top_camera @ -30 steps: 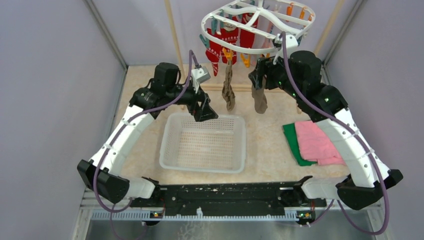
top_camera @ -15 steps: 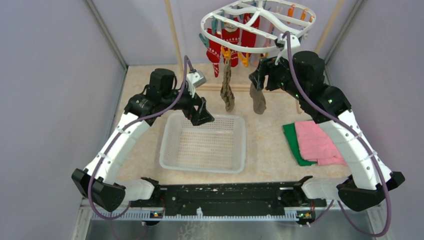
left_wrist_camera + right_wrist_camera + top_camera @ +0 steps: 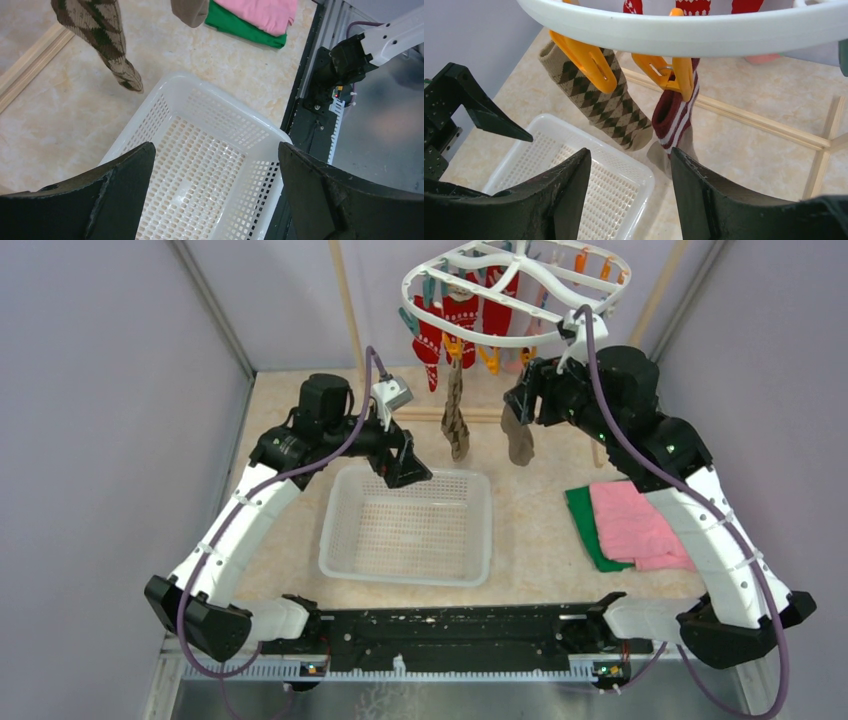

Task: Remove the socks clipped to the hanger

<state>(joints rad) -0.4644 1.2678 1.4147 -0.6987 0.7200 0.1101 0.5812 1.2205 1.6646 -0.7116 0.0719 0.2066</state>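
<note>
Fig.: over the last sec. you lifted the R gripper (image 3: 629,155), jaws apart & empty, closer under the hanger (image 3: 684,30) toward the clipped maroon striped sock, while the L gripper (image 3: 215,150), also apart, hung over the basket (image 3: 200,87); no sock freed yet.

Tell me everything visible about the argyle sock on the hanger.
The argyle sock is tan knit with dark brown diamonds. An orange clip under the white hanger pinches its cuff; the rest hangs limp, toe down, near the far rim of the basket, clear of the left claw and right claw.
</note>
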